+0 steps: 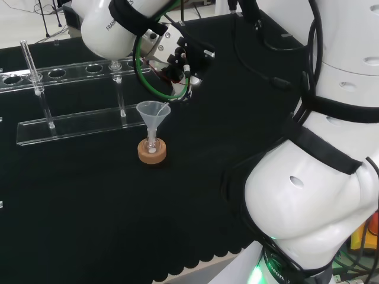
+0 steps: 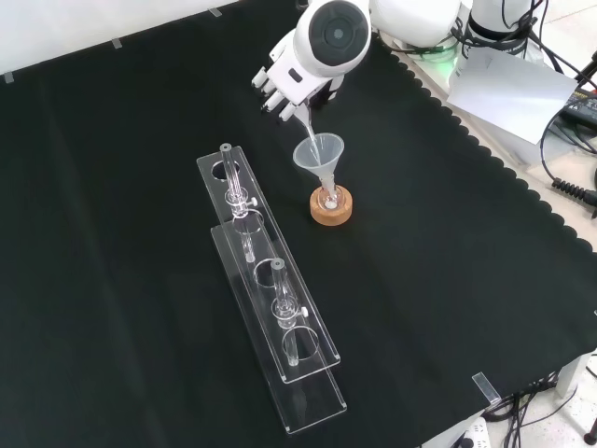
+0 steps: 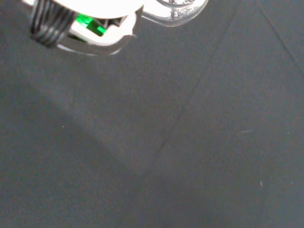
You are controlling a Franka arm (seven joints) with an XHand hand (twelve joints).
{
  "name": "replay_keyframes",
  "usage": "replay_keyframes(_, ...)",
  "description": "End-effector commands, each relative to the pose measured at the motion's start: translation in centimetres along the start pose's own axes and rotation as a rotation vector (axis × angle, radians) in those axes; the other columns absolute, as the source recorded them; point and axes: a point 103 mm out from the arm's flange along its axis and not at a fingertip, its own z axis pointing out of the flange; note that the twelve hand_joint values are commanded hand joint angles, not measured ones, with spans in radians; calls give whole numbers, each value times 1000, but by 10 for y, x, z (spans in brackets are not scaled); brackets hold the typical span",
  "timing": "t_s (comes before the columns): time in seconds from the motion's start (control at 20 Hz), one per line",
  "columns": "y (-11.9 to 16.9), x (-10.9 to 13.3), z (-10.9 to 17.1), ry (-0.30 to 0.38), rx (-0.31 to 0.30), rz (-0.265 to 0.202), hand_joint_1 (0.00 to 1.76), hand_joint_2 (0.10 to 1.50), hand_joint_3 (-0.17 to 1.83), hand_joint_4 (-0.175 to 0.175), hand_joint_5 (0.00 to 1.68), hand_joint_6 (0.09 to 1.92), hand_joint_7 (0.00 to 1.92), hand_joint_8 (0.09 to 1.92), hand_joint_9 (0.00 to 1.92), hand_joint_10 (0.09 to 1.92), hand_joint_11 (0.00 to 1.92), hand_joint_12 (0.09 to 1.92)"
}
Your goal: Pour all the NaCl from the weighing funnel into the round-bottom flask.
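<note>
One clear conical funnel (image 2: 319, 152) over round cork ring (image 2: 332, 206)

Matt black cloth (image 2: 448, 280), clear glossy funnel (image 2: 319, 153), cork stand (image 2: 332, 207)

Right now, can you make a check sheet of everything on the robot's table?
Surface: black cloth, scalloped edge.
Job's things: clear funnel stands in the flask on a cork ring; white powder in the flask; weighing funnel tilted over the funnel.
Clutter: clear rack with glass tubes.
Hand: hand above the funnel, fingers curled round the weighing funnel.
Cables: green cable at the wrist.
Surroundings: paper sheet beyond the cloth.
</note>
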Motion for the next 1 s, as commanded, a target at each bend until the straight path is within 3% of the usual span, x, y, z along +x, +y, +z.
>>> replay_keyframes(0.05, 0, 1, 0, -7, -4, -2, 1103, 619, 829, 175, 1163, 949, 820, 574, 1143, 224, 951, 973)
replay_keyframes(1.0, -1, 5, -6, -57, -7, -1, 1102, 620, 828, 175, 1161, 951, 820, 574, 1145, 219, 951, 972)
